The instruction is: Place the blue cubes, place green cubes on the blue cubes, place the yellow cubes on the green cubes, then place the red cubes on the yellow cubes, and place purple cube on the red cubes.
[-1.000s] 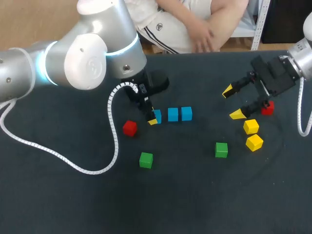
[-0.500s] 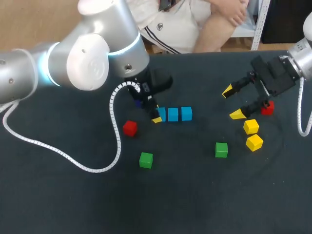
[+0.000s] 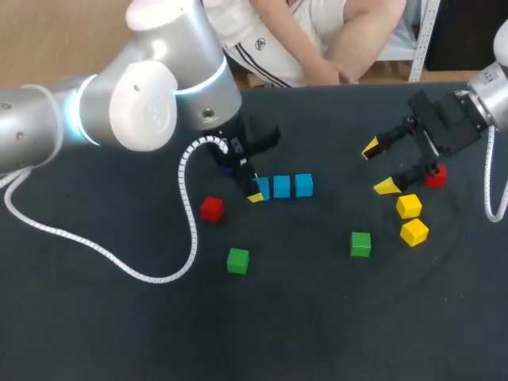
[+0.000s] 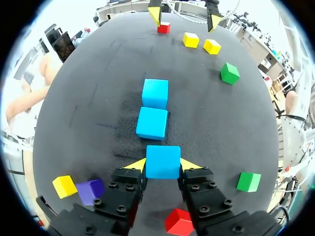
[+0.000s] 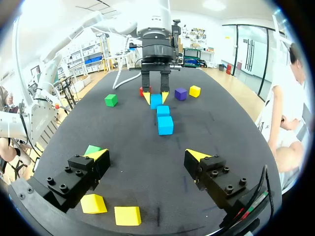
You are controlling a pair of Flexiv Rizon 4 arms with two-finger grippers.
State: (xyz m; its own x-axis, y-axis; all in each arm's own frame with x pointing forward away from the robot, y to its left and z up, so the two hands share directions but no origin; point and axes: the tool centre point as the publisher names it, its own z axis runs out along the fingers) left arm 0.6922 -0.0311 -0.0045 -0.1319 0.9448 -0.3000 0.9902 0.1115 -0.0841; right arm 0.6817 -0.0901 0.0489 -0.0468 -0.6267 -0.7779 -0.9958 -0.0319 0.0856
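**Blue base row: third cube at its left end, in the clamp**

1. The left gripper (image 4: 163, 165) has both yellow tips pressed on opposite sides of the held blue cube (image 4: 163, 161) and is clamped on it. The cube sits low at the table (image 3: 317, 341), at the left end of the row. It is in line with the middle blue cube (image 3: 282, 186) and the right blue cube (image 3: 303, 185). Whether it touches its neighbour cannot be told. Judged reason: the blues are the ground course, so they are laid side by side as a strip for the greens to sit on.

2. The right gripper (image 3: 379, 167) has its fingers wide apart with nothing between them. It hangs over the table's right side, beside the right red cube (image 3: 435, 177) and just far of the two yellow cubes (image 3: 409, 205) (image 3: 413, 232). Judged reason: it is held clear of the row while the left arm works.

3. Stock for the later courses lies loose. The left green cube (image 3: 237, 260) and right green cube (image 3: 360, 244) are near of the row. The left red cube (image 3: 211, 208) is near-left of the row.

4. Views compared:
   - The head view shows only a little of the purple cube, because the left arm covers the rest.
   - The left wrist view shows the purple cube (image 4: 90, 191) and, just beside it, a third yellow cube (image 4: 64, 187), both beside the gripper's body. It also shows the tips' contact on the held cube, which is too small to judge from above.
   - The right wrist view shows the row end-on, with the left gripper standing upright over its far end.
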